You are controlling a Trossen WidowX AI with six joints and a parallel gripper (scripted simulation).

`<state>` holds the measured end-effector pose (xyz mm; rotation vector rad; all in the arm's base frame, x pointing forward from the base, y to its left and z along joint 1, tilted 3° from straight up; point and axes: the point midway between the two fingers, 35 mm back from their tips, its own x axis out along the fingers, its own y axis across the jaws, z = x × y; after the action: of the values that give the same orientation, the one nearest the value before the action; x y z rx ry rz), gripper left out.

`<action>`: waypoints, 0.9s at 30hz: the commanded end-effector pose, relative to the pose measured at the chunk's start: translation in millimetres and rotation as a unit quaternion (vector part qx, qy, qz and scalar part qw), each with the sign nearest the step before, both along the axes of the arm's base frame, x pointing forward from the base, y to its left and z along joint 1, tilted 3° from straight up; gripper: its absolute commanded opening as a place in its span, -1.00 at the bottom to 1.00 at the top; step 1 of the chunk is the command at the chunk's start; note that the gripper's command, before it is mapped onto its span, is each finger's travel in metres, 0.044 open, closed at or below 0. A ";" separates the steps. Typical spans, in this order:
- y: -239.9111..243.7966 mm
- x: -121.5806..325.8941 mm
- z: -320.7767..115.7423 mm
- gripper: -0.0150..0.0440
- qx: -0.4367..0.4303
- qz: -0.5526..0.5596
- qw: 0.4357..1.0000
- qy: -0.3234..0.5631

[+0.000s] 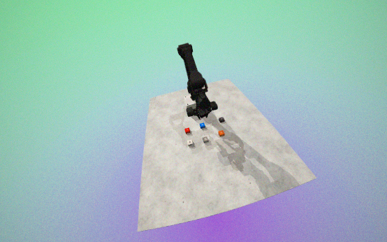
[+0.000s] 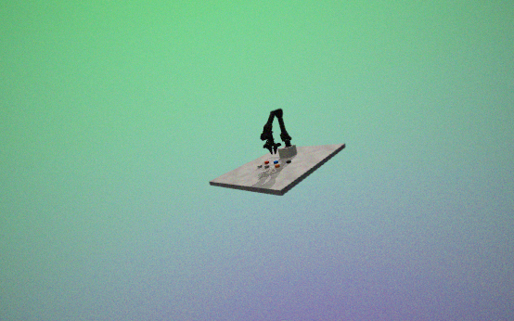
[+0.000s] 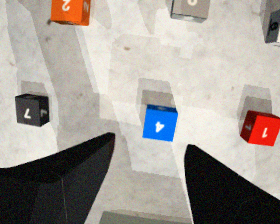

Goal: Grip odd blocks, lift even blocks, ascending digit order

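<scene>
My gripper is open and empty, raised above the table. The blue block shows a 4 and lies below, between and beyond the fingertips in the wrist view. The red block shows a 1. The orange block shows a 2. The black block shows a 7. The grey block and the white block are cut off in the wrist view; their digits are unclear.
The pale table carries all the blocks, which rest apart from one another. The grey arm base stands at the back. Arm shadows cross the table. In the wrist view, black is left of blue and red is right.
</scene>
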<state>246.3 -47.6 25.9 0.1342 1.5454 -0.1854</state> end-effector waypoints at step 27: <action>-1.8 -14.0 -80.7 0.86 0.001 0.002 1.000 0.016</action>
<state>234.5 -48.9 -48.0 0.1365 1.5743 -0.1844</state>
